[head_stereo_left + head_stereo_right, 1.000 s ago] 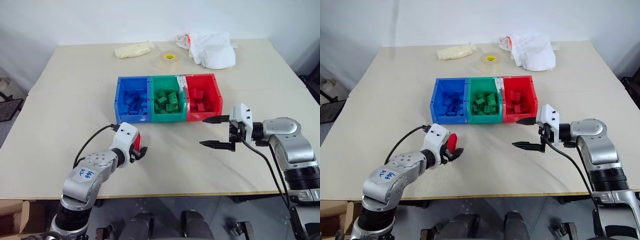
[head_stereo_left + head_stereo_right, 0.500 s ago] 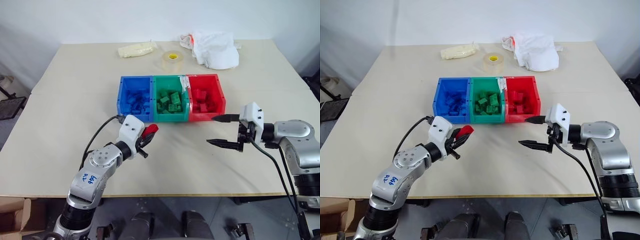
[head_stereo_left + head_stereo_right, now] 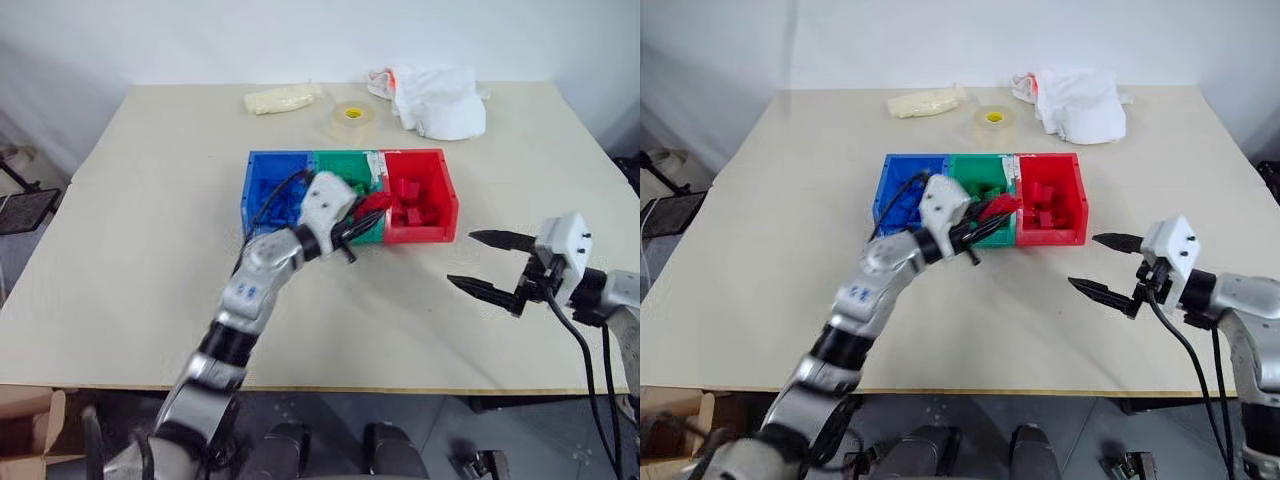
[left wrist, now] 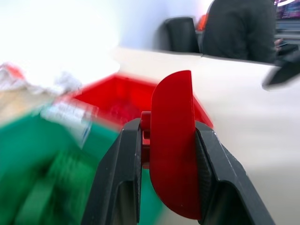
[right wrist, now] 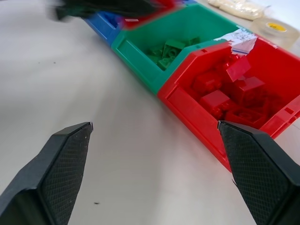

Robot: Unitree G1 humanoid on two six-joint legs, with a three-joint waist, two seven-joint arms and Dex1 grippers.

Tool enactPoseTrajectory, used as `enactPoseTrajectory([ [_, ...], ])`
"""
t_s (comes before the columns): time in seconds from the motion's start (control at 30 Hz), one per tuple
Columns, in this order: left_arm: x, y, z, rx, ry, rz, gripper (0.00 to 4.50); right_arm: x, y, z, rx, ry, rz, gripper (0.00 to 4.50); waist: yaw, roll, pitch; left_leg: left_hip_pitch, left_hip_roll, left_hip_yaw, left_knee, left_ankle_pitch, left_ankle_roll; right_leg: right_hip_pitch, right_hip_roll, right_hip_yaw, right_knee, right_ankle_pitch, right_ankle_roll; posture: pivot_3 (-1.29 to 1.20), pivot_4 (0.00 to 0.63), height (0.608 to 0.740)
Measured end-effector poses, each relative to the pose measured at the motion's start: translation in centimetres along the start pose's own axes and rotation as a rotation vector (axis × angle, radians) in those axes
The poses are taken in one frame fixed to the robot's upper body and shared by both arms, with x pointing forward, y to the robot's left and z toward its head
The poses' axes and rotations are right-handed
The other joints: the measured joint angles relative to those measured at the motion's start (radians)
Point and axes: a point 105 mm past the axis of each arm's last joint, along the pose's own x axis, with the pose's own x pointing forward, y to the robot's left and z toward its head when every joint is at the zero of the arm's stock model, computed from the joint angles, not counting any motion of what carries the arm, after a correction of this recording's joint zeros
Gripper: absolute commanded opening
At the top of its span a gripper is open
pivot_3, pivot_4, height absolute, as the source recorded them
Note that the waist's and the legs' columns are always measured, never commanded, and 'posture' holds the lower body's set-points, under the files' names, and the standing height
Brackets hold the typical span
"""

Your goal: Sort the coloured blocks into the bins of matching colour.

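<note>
Left arm: stretched forward and to the right, so that the left gripper is held above the front of the green bin, close to the red bin.
Right arm: kept low to the right of the bins, well apart from them, the right gripper being pointed leftward over the bare table.
Hidden: much of the green bin and part of the blue bin are covered by the left arm; the left wrist view is blurred behind the fingers.
Left fingers: pressed onto a red block, seemingly a rounded piece.
Right fingers: spread wide, nothing between them.
Blocks: red blocks are seen in the red bin, green blocks in the green one.
</note>
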Motion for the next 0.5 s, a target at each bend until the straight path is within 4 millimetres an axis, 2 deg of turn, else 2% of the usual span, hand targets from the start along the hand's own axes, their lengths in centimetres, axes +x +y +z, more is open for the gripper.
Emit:
enactPoseTrajectory([
  [0.03, 0.7, 0.2, 0.1, 0.015, -0.002, -0.008, 1.16, -0.1, 0.2, 0.0, 0.004, 0.000, -0.009, 4.50, -0.002, -0.001, 0.001, 0.000, 0.000, 0.001, 0.000, 0.000, 0.000, -0.001, 0.000, 0.000, -0.001, 0.000, 0.001, 0.00, 0.150, 0.740],
  [0.07, 1.4, 0.4, 0.0, 0.020, -0.001, -0.014, 1.67, -0.4, 0.2, -0.1, 0.007, 0.000, -0.022, 4.50, -0.002, -0.002, 0.001, 0.000, 0.000, 0.002, 0.000, 0.000, 0.001, -0.001, 0.000, 0.001, 0.000, 0.001, 0.001, 0.00, 0.150, 0.740],
  [0.27, 4.3, 1.1, 1.1, 0.013, -0.030, -0.016, 3.45, -0.4, 1.0, 0.1, 0.008, -0.011, -0.052, 4.50, -0.001, -0.005, 0.003, 0.000, 0.000, 0.003, -0.001, 0.000, 0.001, -0.001, -0.001, 0.001, 0.000, 0.001, 0.002, 0.00, 0.150, 0.740],
  [0.3, 4.5, 0.9, 1.2, 0.015, -0.035, -0.019, 3.73, -0.4, 1.2, 0.1, 0.007, -0.012, -0.053, 4.50, -0.001, -0.006, 0.003, 0.000, 0.000, 0.003, -0.001, 0.000, 0.002, -0.001, -0.001, 0.001, 0.000, 0.001, 0.002, 0.00, 0.150, 0.740],
  [0.33, 4.6, 0.9, 1.1, 0.012, -0.036, -0.018, 3.80, -0.4, 1.2, 0.1, 0.007, -0.013, -0.053, 4.50, -0.001, -0.006, 0.003, 0.000, 0.000, 0.002, -0.001, 0.000, 0.002, -0.001, -0.001, 0.001, 0.000, 0.001, 0.002, 0.00, 0.150, 0.740],
  [0.37, 4.7, 0.8, 1.0, 0.009, -0.036, -0.016, 4.16, -0.3, 1.2, 0.2, 0.006, -0.016, -0.058, 4.50, -0.003, -0.006, 0.003, 0.000, -0.001, 0.003, -0.001, 0.000, 0.002, -0.001, -0.001, 0.001, 0.000, 0.001, 0.003, 0.00, 0.150, 0.740],
  [0.5, 4.3, 1.1, -0.1, 0.002, -0.019, 0.005, 4.16, -0.4, 1.1, 0.1, 0.009, -0.014, -0.079, 4.50, -0.004, -0.006, 0.003, 0.000, -0.001, 0.003, 0.000, 0.000, 0.002, -0.002, -0.001, 0.002, 0.002, 0.001, 0.003, 0.00, 0.150, 0.740],
])
